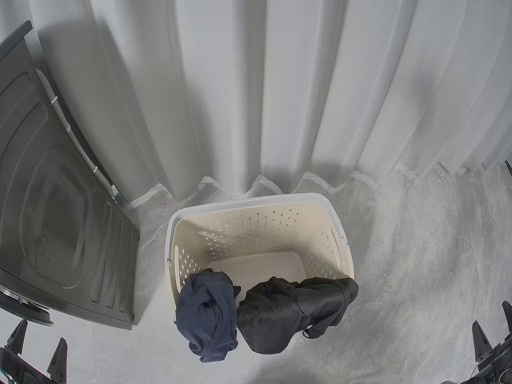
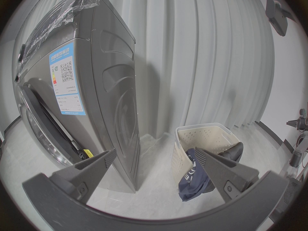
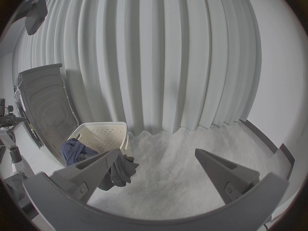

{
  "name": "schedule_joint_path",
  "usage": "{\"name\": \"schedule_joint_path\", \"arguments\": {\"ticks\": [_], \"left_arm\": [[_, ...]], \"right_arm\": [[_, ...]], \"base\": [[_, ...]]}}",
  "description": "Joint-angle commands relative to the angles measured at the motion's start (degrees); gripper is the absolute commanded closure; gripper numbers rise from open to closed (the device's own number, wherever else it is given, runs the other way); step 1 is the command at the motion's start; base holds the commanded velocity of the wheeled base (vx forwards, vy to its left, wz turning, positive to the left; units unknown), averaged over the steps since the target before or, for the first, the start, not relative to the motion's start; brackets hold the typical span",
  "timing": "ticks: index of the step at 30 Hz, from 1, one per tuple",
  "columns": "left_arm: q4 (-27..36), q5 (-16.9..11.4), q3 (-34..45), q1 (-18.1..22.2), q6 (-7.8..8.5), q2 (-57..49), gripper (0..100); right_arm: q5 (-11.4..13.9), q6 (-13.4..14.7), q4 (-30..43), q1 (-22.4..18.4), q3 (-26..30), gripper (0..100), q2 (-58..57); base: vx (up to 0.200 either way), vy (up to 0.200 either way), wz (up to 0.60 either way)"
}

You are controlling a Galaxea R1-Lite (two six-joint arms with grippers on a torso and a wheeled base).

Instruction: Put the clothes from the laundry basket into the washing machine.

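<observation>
Navy garment (image 1: 207, 313) and black garment (image 1: 288, 310) are hanging side by side over the near rim of the laundry basket (image 1: 256, 201), which is standing on the floor (image 1: 426, 273) near the washing machine (image 1: 53, 214). We are holding our left hand (image 2: 154, 150) and right hand (image 3: 155, 151) spread open, carrying nothing. Pulling one garment, we are likely risking dragging its neighbour onto the floor or tipping the basket.

Room above laundry basket (image 1: 256, 201), clothes (image 1: 277, 310) draping near rim, washing machine (image 1: 53, 214) seemingly close beside
</observation>
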Motion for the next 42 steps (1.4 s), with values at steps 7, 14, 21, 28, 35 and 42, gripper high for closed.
{"name": "schedule_joint_path", "arguments": {"ticks": [7,14,21,28,35,42], "left_arm": [[0.04,0.08,0.84,0.01,0.00,-0.86,0],[-0.05,-0.01,0.84,0.01,0.09,-0.86,0],[0.04,-0.01,0.84,0.01,0.00,-0.86,0],[0.04,-0.01,0.84,-0.08,-0.26,-0.77,0],[0.04,-0.01,0.84,-0.08,-0.35,-0.77,0],[0.04,-0.01,0.84,-0.08,-0.35,-0.77,0]], "right_arm": [[0.01,-0.11,0.00,0.00,1.01,0,-0.42],[0.01,-0.02,0.00,0.00,1.01,0,-0.33],[0.01,-0.02,-0.08,0.00,1.01,0,-0.33],[-0.07,-0.02,0.00,0.09,1.01,0,-0.33],[-0.07,-0.02,-0.08,0.09,1.01,0,-0.33],[-0.07,-0.02,-0.08,0.09,1.01,0,-0.33]], "base": [[0.000,0.000,0.00],[0.000,0.000,0.00],[0.171,0.000,0.00],[0.086,0.000,0.00],[0.143,0.000,0.00],[0.029,0.000,0.00]]}}
